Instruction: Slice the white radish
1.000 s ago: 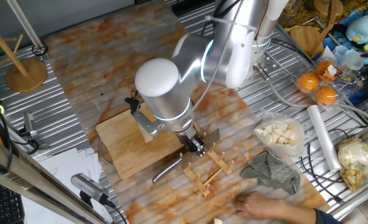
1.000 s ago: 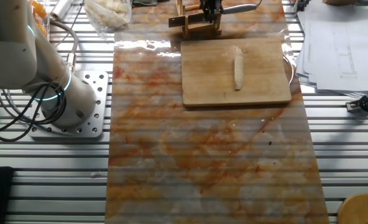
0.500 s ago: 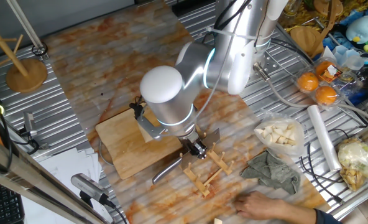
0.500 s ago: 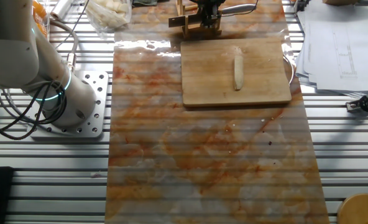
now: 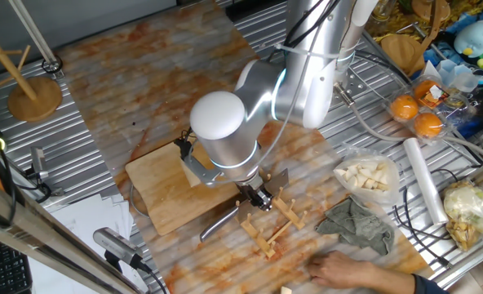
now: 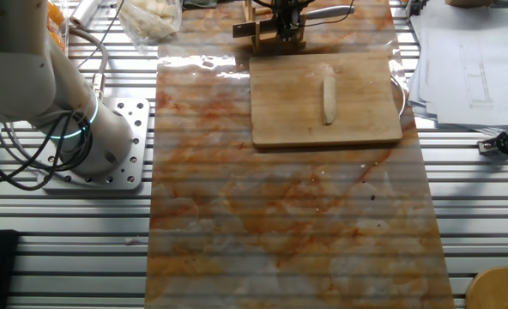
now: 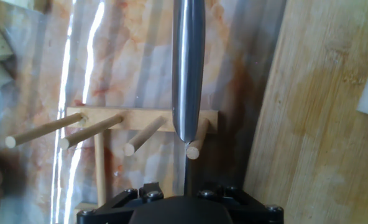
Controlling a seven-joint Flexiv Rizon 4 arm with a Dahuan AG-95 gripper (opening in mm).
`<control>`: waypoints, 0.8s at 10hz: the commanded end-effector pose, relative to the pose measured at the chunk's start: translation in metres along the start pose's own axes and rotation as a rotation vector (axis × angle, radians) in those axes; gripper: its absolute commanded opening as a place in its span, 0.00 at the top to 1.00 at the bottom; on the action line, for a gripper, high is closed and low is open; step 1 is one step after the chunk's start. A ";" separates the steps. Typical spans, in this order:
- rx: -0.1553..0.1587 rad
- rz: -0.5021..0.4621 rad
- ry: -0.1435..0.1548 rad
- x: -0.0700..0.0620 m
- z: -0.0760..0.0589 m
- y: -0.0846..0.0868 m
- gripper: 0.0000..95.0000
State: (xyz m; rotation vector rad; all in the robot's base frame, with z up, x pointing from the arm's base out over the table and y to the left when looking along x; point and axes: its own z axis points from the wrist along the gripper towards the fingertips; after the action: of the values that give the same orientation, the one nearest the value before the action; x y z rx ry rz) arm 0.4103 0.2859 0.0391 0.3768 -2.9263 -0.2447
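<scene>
Over at the far edge of the rectangular light-wood cutting board (image 6: pixel 326 100), your pincer (image 5: pixel 260 197) sits low at the small wooden peg rack (image 5: pixel 276 222), right at the blade of the knife, near the handle. In the hand view that dark metal handle (image 7: pixel 188 68) runs straight away from the camera, resting against a rack peg (image 7: pixel 196 144). The pincer is standing open around the blade, not clamped on it.

The cream-white radish stick (image 6: pixel 329 96) lies flat on the board, right of the board's centre in the other fixed view, well apart from the pincer and touching nothing else. Its long axis runs from the rack-side edge of the board toward the near edge, so it points roughly back at the rack. In one fixed view the arm body hides it only partly.

Judgement: the knife has to travel off the rack and over the board, then the blade must sit across that long axis, not along it. The handle now looks roughly square to the stick, so expect little wrist turn before the first cut.

The clear plastic bag of pale cut chunks (image 5: pixel 368 175) beside the rack on the bench is not your target.
</scene>
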 end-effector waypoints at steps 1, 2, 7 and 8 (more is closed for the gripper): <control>0.004 -0.003 -0.008 0.000 0.001 -0.001 0.60; 0.007 -0.007 -0.011 0.000 0.002 -0.001 0.60; 0.015 -0.011 -0.013 0.000 0.004 -0.001 0.80; 0.015 -0.012 -0.013 0.000 0.004 -0.001 0.80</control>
State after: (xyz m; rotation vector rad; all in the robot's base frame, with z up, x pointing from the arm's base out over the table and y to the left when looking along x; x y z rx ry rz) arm 0.4097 0.2847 0.0369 0.3965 -2.9404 -0.2280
